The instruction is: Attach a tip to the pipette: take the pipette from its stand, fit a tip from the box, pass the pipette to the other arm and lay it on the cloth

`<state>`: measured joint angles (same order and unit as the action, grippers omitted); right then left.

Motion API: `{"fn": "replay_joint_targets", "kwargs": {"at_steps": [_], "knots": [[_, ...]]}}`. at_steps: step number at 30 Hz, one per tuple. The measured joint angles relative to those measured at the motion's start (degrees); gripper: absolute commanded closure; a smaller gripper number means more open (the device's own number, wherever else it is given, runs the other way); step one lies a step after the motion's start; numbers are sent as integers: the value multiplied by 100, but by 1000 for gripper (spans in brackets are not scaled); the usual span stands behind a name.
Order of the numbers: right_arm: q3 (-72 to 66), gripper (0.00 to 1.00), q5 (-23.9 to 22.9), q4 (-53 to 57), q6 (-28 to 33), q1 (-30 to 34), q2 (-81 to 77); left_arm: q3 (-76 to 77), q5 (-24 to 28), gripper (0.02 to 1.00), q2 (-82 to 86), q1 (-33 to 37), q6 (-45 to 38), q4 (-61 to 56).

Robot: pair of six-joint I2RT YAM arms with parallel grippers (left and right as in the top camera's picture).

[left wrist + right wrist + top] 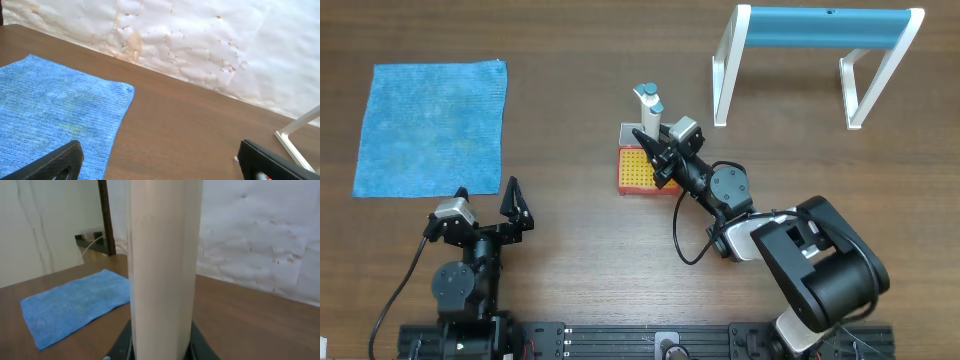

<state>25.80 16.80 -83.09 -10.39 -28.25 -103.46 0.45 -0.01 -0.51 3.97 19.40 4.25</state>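
Two arms, two very different jobs. The right pincer (660,150) is clamped round the pipette (647,103), holding it upright right at the tip box (638,172), I'd guess so the nose can push straight down onto a tip. The left pincer (487,205) sits wide open beside the cloth (432,128), probably placed there for the handoff.

The blue cloth (432,128) is lying flat at the far left of the table (570,250). The left gripper (487,195) is hanging near the cloth's near right corner, fingers spread wide. The right gripper (660,152) is holding the pipette (647,105) upright at the yellow tip box (638,172), mid-table. The stand (815,60) is sitting far right, well apart.
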Motion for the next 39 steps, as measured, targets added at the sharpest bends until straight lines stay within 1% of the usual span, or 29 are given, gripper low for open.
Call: {"fn": "replay_joint_targets", "kwargs": {"at_steps": [6, 22, 28, 39], "knots": [[275, 919, -42, 13, 17, 0, -350, 0, 0, 18, 0, 0, 0, 0], [289, 921, -39, 177, 22, 0, -358, 0, 0, 20, 0, 0, 0, 0], [291, 919, -39, 190, 170, -26, -358, 0, 0, 20, 0, 0, 0, 0], [330, 919, -42, 203, 214, -74, -424, 0, 0, 20, 0, 0, 0, 0]]}}
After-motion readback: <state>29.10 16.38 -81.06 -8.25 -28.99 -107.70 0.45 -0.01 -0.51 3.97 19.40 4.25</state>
